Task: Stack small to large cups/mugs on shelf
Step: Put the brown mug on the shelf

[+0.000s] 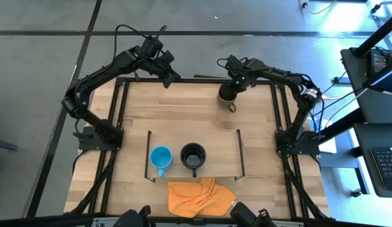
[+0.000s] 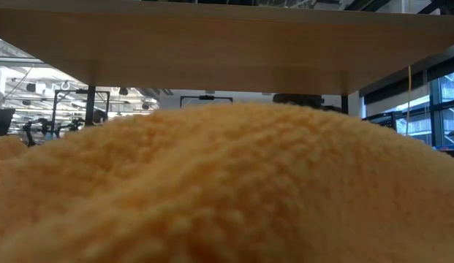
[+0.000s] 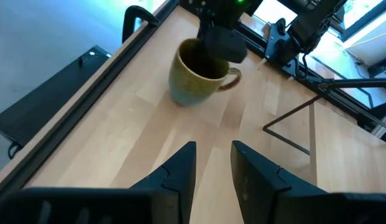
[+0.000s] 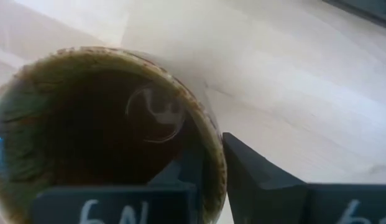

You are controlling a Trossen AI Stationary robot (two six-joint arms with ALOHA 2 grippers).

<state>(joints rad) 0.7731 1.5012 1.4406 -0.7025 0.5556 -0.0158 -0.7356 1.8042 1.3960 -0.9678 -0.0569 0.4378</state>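
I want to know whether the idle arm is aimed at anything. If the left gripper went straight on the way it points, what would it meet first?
Probably the olive mug, which sits ahead of the left gripper with bare tabletop between; the right gripper is already on its rim. Depth is hard to judge.

We count three mugs, one shelf, one cloth and two arms.

Of the mugs, we see one light-blue mug point(image 1: 161, 157) and one black mug point(image 1: 193, 155), the two side by side on the single wooden shelf point(image 1: 222, 151), and one olive-brown mug point(image 1: 226, 94) alone at the far edge of the one table point(image 1: 183, 107). We find one orange cloth point(image 1: 199, 197) by the near edge. Two dark arms reach in, so two grippers: one left gripper point(image 1: 171, 80) and one right gripper point(image 1: 231, 89), each with two fingers.
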